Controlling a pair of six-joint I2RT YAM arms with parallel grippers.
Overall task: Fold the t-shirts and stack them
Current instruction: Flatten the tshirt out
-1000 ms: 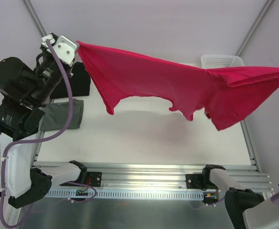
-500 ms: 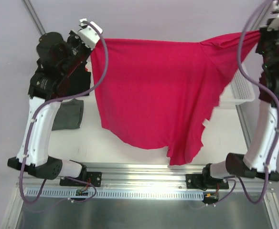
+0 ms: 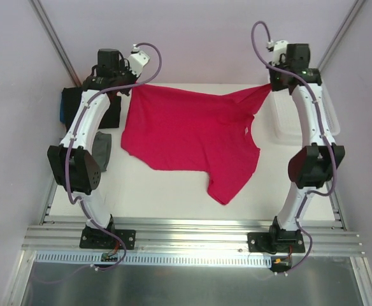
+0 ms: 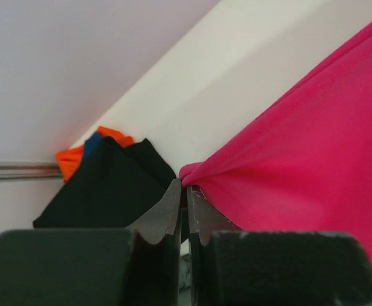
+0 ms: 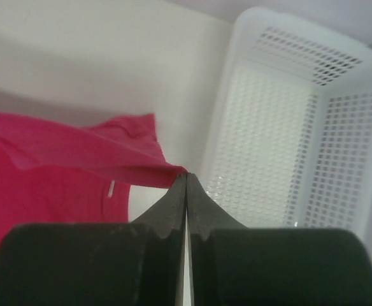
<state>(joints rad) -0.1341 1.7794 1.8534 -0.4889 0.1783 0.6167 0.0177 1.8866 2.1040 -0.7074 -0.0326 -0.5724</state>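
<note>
1. Top external view: a grey-green t-shirt (image 3: pixel 103 150) lies at the left, partly under the left arm. A black t-shirt (image 4: pixel 109 185), orange t-shirt (image 4: pixel 71 156) and blue t-shirt (image 4: pixel 93 141) are piled far left. The white mesh basket (image 5: pixel 288 127) sits far right, behind the right arm.
2. The left pincer (image 4: pixel 185 185) and right pincer (image 5: pixel 186 175) each clamp tight on a far corner of the crimson t-shirt (image 3: pixel 186 137), which is spread across the middle of the table (image 3: pixel 173 194).
3. Half a second earlier the crimson t-shirt hung high in the air; now it is lowered.
</note>
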